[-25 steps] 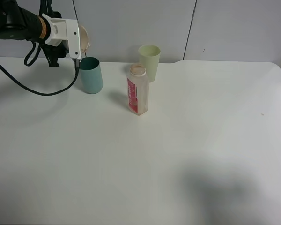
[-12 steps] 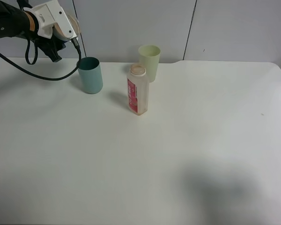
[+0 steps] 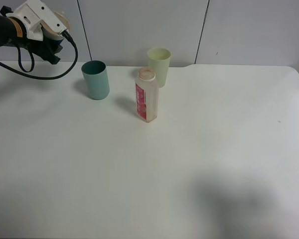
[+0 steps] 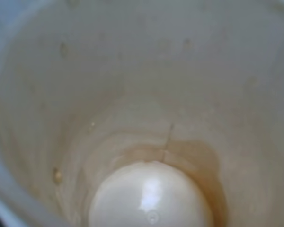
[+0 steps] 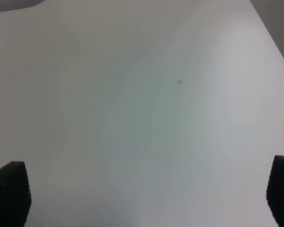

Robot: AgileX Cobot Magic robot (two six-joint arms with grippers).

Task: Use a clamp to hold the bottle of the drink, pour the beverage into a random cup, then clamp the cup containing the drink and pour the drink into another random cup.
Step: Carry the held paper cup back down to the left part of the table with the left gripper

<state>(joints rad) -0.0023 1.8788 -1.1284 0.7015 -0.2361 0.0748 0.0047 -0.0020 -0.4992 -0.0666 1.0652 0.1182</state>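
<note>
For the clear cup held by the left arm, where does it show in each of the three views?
Exterior high: the held cup is at top left, tilted, in the left end effector, left of the teal cup.
Left wrist: its brown-stained inside fills the picture.
Right wrist: not in it; only bare table.
Shared landmark: the white table, in the exterior and right wrist views only.

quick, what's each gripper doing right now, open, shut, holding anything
Left gripper: shut on the cup, lifted at the back left, a brown trace inside.
Right gripper: open, holding nothing, over bare table.
</note>
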